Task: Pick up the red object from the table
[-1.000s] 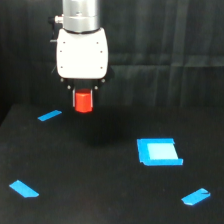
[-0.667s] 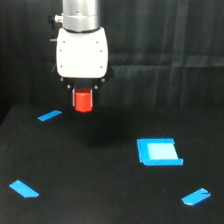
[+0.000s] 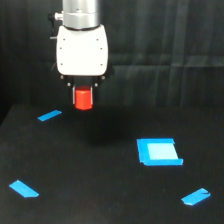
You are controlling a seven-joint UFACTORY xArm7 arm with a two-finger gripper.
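- Red object (image 3: 83, 98): stubby red-orange block, upright, hanging directly under the gripper (image 3: 83, 93). Its top edge tucks into the dark jaw area below the white body; its lower end is exposed.
- Position: in the exterior view it sits against the dark backdrop near the far edge of the table (image 3: 100, 195), upper left of frame. No visible contact with the table surface; it reads as lifted clear, though the black-on-black background makes the gap hard to judge.
- Gripper: clamped on the block. Jaws appear as thin light-edged fingers down most of the block's sides, drawn in against it. Contact faces themselves not resolvable.
- Arm: white body vertical, metallic wrist section above it, running out of the top of frame.
- Surroundings, going outward: blue strip (image 3: 49, 115) just to the exterior view's left of the block and lower; blue square (image 3: 158, 151) well apart toward the exterior view's right; a second strip (image 3: 23, 188) near the left front; a third (image 3: 195, 196) at the right front.
- Step, as judged: grasp made, lift phase. Pick looks essentially complete.
- Next move calls for: holding the clamp steady and, if anything, more straight-up travel. No sideways swing needed; nothing stands close to the block.
- Risk note: the block is pinched along most of its height, but a jerky lift could still tilt or drop it.
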